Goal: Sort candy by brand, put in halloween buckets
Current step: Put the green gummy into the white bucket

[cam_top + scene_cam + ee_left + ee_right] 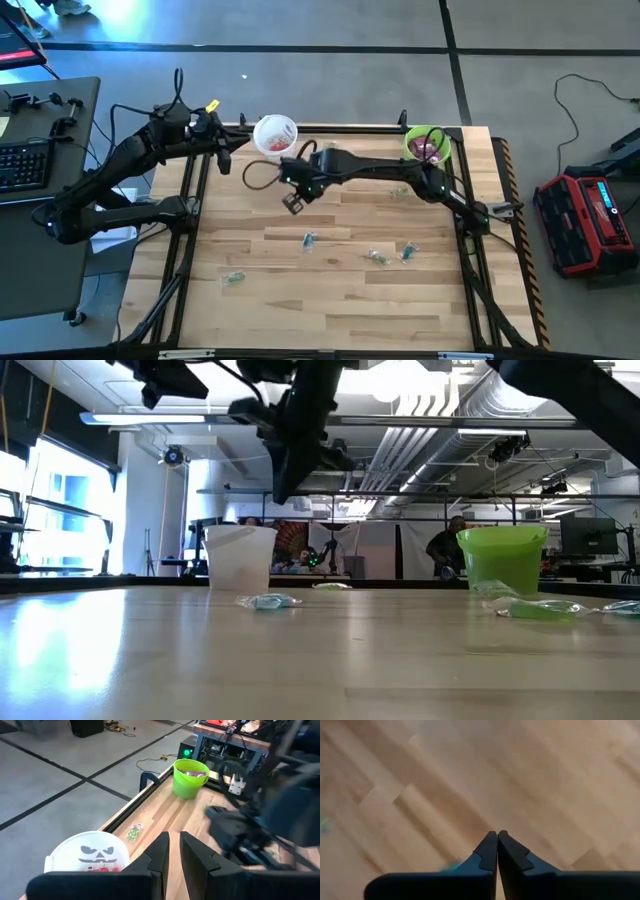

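Candy point(309, 239): loose on table, below my right gripper point(293, 203).
Right fingers pressed together, empty; white bucket point(275, 134) just beyond it.

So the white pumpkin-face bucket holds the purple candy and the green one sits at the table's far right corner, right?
Not quite: the purple candy is in the green bucket, as the high view shows. The white bucket holds red pieces. The green one does sit at the far right corner.

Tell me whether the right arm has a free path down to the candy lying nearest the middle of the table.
Probably yes. The right gripper, shut and empty, hangs above bare wood just short of that candy, with nothing standing between them. The left gripper waits off by the white bucket.
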`<state>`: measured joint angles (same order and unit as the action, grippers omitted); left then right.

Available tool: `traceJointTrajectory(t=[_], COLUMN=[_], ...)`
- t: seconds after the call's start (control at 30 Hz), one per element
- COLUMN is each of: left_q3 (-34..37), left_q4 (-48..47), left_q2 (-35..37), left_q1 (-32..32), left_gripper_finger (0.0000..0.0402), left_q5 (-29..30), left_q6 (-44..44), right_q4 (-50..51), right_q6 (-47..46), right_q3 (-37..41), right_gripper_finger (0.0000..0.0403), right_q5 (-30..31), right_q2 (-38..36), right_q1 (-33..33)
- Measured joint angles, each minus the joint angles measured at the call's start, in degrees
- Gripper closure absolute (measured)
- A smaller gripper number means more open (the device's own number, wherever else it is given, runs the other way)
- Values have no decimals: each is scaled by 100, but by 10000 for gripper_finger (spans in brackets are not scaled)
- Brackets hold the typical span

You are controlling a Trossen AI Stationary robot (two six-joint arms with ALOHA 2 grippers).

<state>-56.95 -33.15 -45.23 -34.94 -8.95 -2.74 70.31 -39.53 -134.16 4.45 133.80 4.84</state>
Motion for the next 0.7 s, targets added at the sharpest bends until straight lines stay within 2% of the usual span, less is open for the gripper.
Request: traceJointTrajectory(t=[0.1, 0.27, 0.43, 0.7], left_q3=[0, 0, 0, 0], left_q4=[-16, -11, -3, -4], left_q2=[-9, -30, -36, -50], left_q1=[0, 0, -2, 9], left_gripper_finger=[367, 367, 367, 367], left_q5=[2, 3, 6, 12], left_q6=[0, 5, 45, 93], right_q4=[135, -72, -1334, -2897], right_q6=[-85, -69, -57, -417], right_q3=[27, 842, 2548, 5636], right_gripper_finger=[403, 403, 403, 403], right_q5=[-138, -421, -756, -880], right_q2=[0, -184, -1102, -3364], right_q1=[-119, -227, -240, -497])
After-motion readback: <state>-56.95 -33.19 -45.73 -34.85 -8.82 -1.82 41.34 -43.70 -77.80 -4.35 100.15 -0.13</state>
